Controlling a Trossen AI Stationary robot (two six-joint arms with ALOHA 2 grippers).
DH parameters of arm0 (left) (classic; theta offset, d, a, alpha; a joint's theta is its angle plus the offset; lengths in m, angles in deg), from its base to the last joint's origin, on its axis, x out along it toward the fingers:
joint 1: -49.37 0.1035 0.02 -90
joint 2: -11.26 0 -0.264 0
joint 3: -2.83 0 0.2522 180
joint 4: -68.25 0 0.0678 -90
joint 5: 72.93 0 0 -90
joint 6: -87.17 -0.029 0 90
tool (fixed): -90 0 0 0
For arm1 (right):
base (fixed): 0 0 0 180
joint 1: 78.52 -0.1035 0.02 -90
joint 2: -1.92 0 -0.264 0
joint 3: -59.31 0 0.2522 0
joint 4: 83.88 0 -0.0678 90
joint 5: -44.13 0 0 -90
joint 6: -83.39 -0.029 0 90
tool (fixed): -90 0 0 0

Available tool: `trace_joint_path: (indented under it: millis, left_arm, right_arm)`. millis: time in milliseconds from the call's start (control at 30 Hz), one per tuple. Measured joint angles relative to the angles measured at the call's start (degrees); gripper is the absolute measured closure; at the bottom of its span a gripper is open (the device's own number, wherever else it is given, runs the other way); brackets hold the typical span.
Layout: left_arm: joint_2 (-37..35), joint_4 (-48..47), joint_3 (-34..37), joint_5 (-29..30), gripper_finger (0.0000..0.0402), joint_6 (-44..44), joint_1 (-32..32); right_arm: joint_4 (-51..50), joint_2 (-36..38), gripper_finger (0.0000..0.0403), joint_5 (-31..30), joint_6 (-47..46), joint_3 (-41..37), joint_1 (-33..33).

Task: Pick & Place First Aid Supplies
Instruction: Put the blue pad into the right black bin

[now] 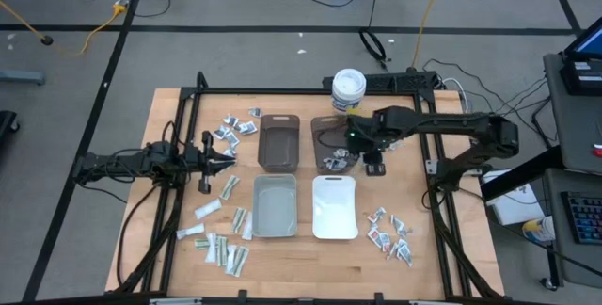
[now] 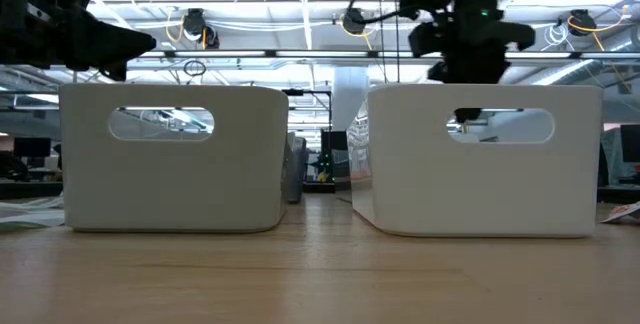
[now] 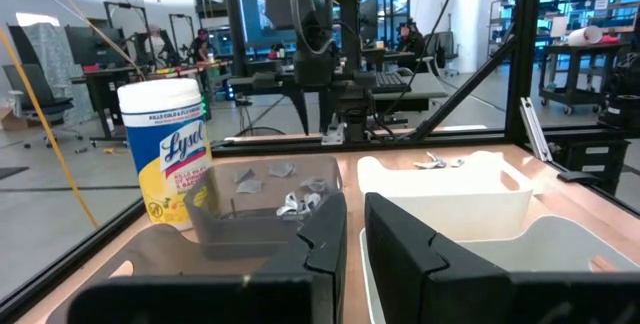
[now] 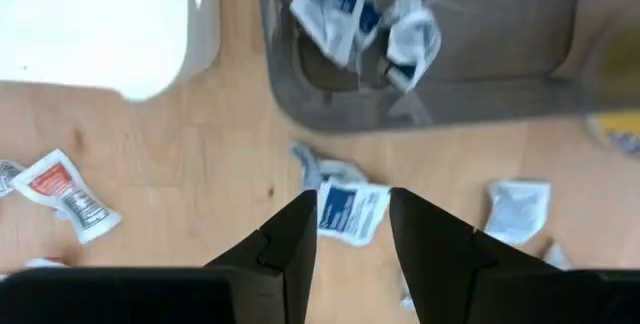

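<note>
The first aid supplies are small flat white packets lying in clusters on the wooden table: far left (image 1: 235, 128), near left (image 1: 221, 241), near right (image 1: 390, 234), and a few beside the right brown bin (image 1: 334, 163). My right gripper (image 1: 361, 154) points down, open, above that last group. In its wrist view a blue-marked packet (image 4: 350, 210) lies on the table below the gap between its fingers (image 4: 352, 226). Other packets (image 4: 340, 4) lie inside the brown bin (image 4: 420, 74). My left gripper (image 1: 226, 157) hovers left of the bins, level, its fingers (image 3: 355, 249) a narrow gap apart and holding nothing.
Four bins stand mid-table: two brown ones (image 1: 278, 143) (image 1: 315, 128) on the far side, a grey one (image 1: 274, 204) and a white one (image 1: 334, 208) on the near side. A white Lysol tub (image 1: 348, 88) stands at the far edge. A black frame (image 1: 442, 192) borders the table.
</note>
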Motion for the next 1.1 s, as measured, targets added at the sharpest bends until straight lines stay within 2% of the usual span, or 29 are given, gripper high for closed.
trace_joint_path:
  millis: [300,600,1100]
  left_arm:
    - [0.0,0.0,0.0,-0.02,0.0355,0.0,0.0]
    - [-0.02,0.0,0.0,-0.02,0.0355,0.0,0.0]
    - [0.0,0.0,0.0,-0.01,0.0355,0.0,0.0]
  right_arm:
    - [4.96,5.05,0.028,-0.45,-1.59,-10.38,0.77]
    - [13.36,5.14,0.0281,-4.53,0.26,-18.3,1.49]
    - [24.24,5.12,0.028,-2.81,4.1,-26.9,4.57]
